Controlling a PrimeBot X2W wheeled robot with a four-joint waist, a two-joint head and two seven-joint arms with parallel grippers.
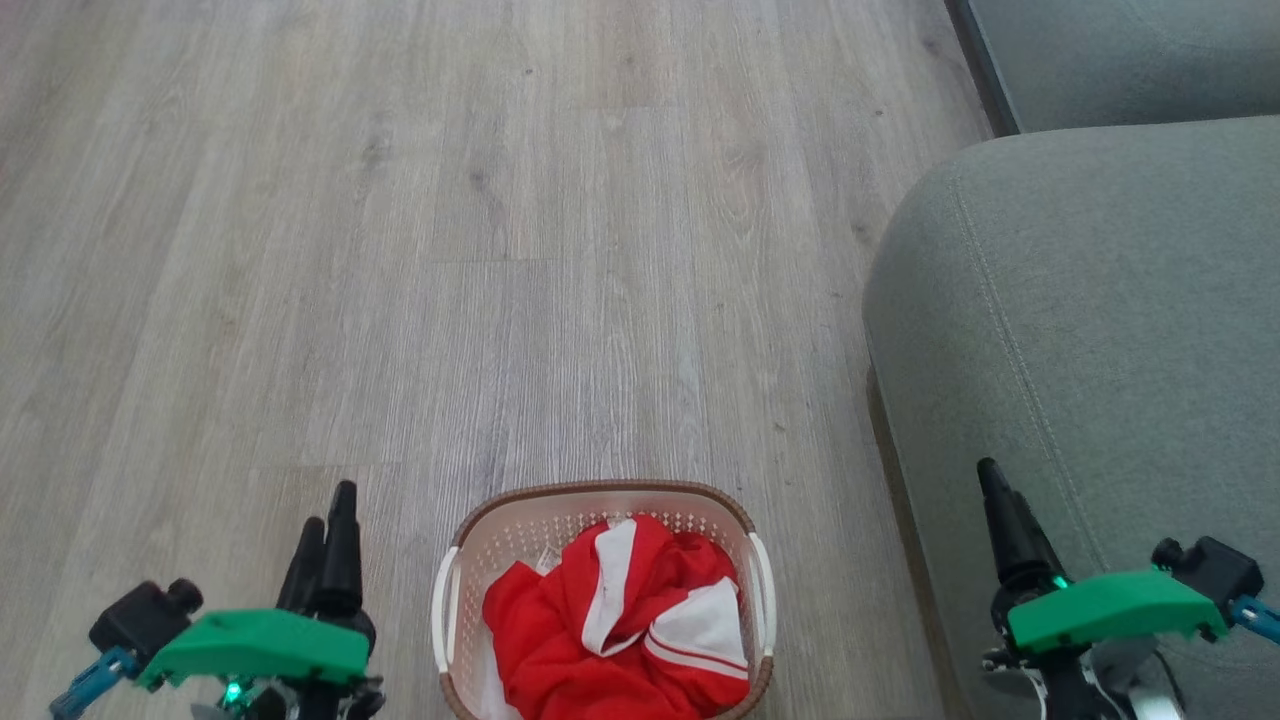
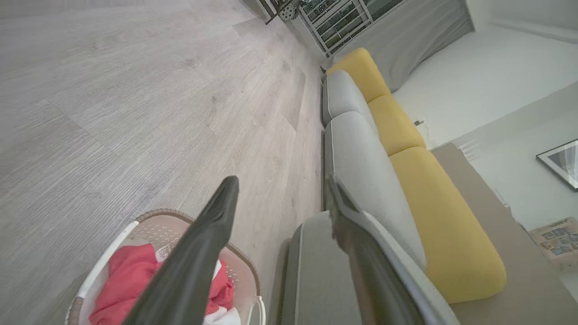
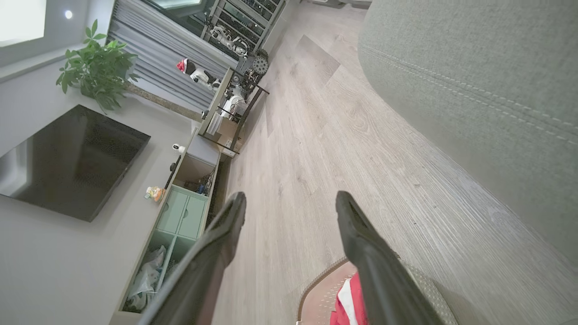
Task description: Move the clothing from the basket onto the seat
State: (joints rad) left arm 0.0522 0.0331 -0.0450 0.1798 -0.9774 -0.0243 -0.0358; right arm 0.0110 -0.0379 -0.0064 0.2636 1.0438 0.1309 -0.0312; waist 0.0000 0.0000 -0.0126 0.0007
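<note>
1. Basket: the small oval cream-white perforated plastic basket [image 1: 600, 492], with a brown woven-look rim and white side handles, stands on the grey wood-grain plank floor [image 1: 450, 250] at the near centre of the head view. It is just left of the seat and apart from it.

2. Clothing: the bright red thin-fabric clothing [image 1: 560, 640], with white panels and red-and-white stripe trim, lies crumpled inside the basket. The heap sits about level with the rim. None of it hangs over the rim, and none lies on the seat.

3. Seat: the large grey-green fabric seat [image 1: 1100, 300], with a rounded corner and stitched seam, occupies the right side. Its surface is bare where visible. A second grey cushion [image 1: 1130, 60] lies beyond it at the far right. The left wrist view shows yellow back cushions [image 2: 406, 131] along the sofa.

4. Left gripper [image 1: 330, 505]: near left, above the floor beside the basket and clear of it. Its wrist view shows the two dark fingers spread wide with nothing between them.

5. Right gripper [image 1: 1003, 482]: near right, over the seat's near left edge. Its wrist view shows the fingers likewise set wide apart and empty, with the basket rim and a strip of red fabric below them.
</note>
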